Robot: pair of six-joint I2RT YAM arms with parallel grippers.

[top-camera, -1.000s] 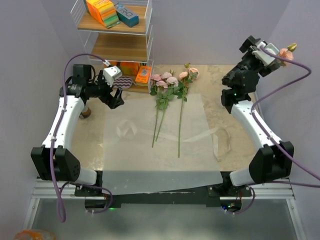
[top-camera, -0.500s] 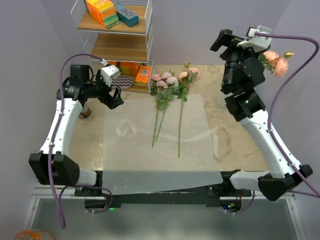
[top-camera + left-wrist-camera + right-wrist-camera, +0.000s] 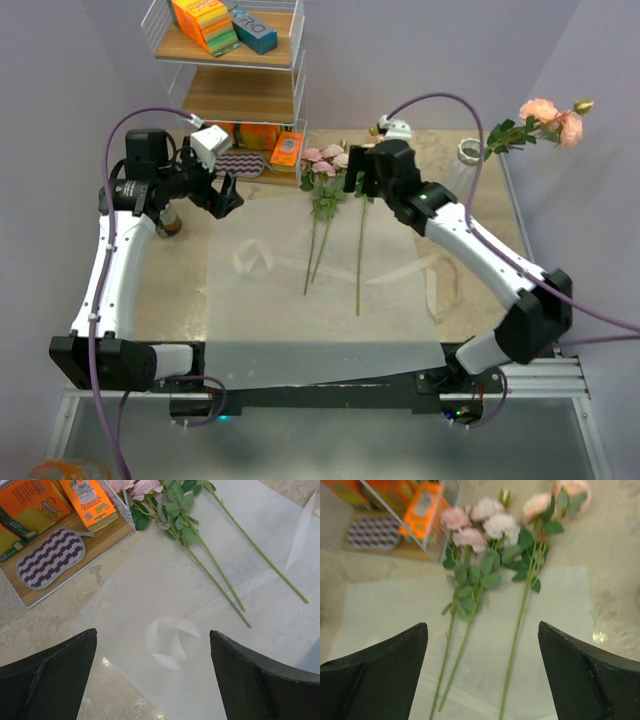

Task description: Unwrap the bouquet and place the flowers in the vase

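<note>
Bouquet undone, vase partly filled: the wrapping paper (image 3: pixel 270 290) lies spread flat on the surface with its ribbon (image 3: pixel 441 285) loose at one edge, and one rose stem (image 3: pixel 512 128) stands in the vase (image 3: pixel 467 152), well off to the right of the right jaws. Those jaws hang wide open and empty directly above the flowers (image 3: pixel 470 587) lying on the paper, apparently three stems, pink heads beyond the jaws and stem ends trailing back beneath them. The left jaws, equally wide and holding nothing, hover over the paper with the stems ahead and to their right. Unwrapping looks complete; the stems on the paper have yet to reach the vase
</note>
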